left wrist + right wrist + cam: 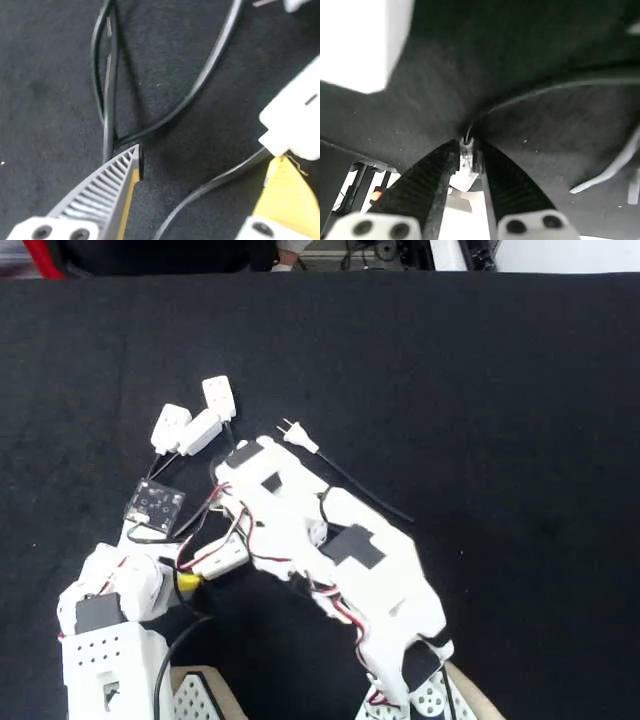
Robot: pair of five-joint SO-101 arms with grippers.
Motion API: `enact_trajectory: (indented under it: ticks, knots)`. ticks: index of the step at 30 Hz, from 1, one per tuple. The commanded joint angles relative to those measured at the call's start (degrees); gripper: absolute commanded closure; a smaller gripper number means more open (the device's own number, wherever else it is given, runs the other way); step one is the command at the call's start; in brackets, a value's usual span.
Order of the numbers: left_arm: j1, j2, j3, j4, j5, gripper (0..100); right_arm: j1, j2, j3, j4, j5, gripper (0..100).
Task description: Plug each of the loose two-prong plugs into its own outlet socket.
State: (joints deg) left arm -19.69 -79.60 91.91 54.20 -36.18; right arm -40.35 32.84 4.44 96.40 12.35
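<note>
Where your left gripper (202,157) is hanging: low over the black table (520,390) at the front left, its jaws standing wide and gripping nothing, with black cables (107,100) running between the grey and yellow fingers.
White block (295,120): it is lying against the yellow finger's tip; you cannot tell whether it is plug or socket.
Socket blocks (170,425): three white pieces are sitting bunched together beyond your left arm.
Square board (155,502): it is mounted on your left arm, just nearer than the blocks, wires trailing from it.
Right gripper (468,145): your fingers are pinching narrowly on a white plug (464,172), its cable (545,93) leading away from the tips.
Loose plug (293,433): it is lying just beyond your right arm's tip, prongs pointing far-left, its black cord (370,490) trailing rightward.
</note>
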Motion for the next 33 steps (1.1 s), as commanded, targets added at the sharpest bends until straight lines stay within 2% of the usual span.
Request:
enact_trajectory:
  ticks: [1, 14, 20, 22, 27, 29, 33]
  knots:
    - [-1.1, -0.26, -2.42, -2.9, 3.16, 62, 0.79, -7.08, 4.44, -2.64, -0.79, 97.6]
    - [-0.57, -0.26, -2.42, -2.81, 4.4, 62, 1.76, -27.47, 5.93, -9.41, -0.44, 97.6]
    - [-0.57, -0.26, -2.15, -2.81, 4.4, 62, 0.18, -28.09, 9.45, -2.73, 3.6, 96.7]
    - [-0.57, -0.26, -2.15, -2.81, 4.4, 62, -2.29, -28.53, 12.53, -2.2, 2.73, 91.0]
    - [-0.57, -0.26, -2.15, -2.81, 4.4, 62, -9.58, -28.79, 19.65, -5.54, -1.14, 69.1]
    - [-0.66, -0.26, -2.15, -2.81, 4.4, 62, -10.46, -28.53, 21.41, -7.82, -3.08, 66.8]
    - [-0.92, -0.26, -2.24, -2.81, 4.4, 62, -10.11, -28.53, 24.22, -12.04, -4.04, 69.8]
